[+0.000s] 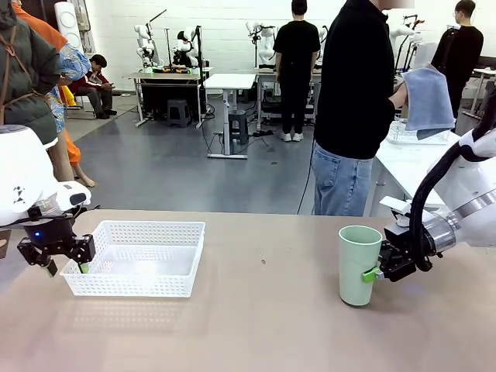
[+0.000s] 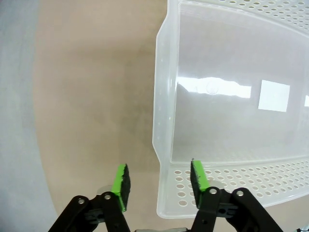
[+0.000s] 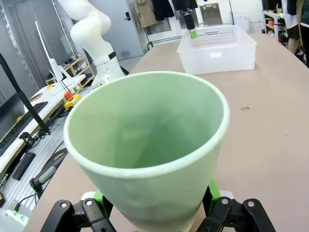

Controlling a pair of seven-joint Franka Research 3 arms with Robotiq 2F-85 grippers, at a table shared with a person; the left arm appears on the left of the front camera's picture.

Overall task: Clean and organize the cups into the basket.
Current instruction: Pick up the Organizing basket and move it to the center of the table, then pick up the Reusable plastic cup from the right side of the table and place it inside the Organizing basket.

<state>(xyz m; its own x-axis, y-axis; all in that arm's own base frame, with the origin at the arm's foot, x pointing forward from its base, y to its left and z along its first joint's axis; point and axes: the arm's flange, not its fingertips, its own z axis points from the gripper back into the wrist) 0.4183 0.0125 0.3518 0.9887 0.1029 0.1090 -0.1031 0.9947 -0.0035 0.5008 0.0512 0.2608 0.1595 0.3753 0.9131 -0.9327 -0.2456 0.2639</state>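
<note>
The left hand (image 1: 67,268) sits at the basket's (image 1: 155,225) near-left corner. In its wrist view the fingers (image 2: 121,186) stand apart, one outside the side wall and one inside. They look released, straddling the wall and not yet pinching it. The basket rests flat on the bench (image 1: 256,325), and its clear floor holds nothing.

Well to the right, the green cup (image 1: 359,263) stands upright on the bench, mouth up. The right hand (image 1: 367,273) comes in from the side and is clenched on its lower part. Its wrist view shows a green pad pressed against each flank. The cup's inside looks bare.

Behind the bench's right end, a person (image 1: 356,93) holds a blue cloth (image 1: 430,97).

The task looks to be in its early part. The cup is grasped but not lifted, and nothing has gone into the basket. Carrying the cup across and laying it inside remains. Whether it has been wiped I cannot tell.
</note>
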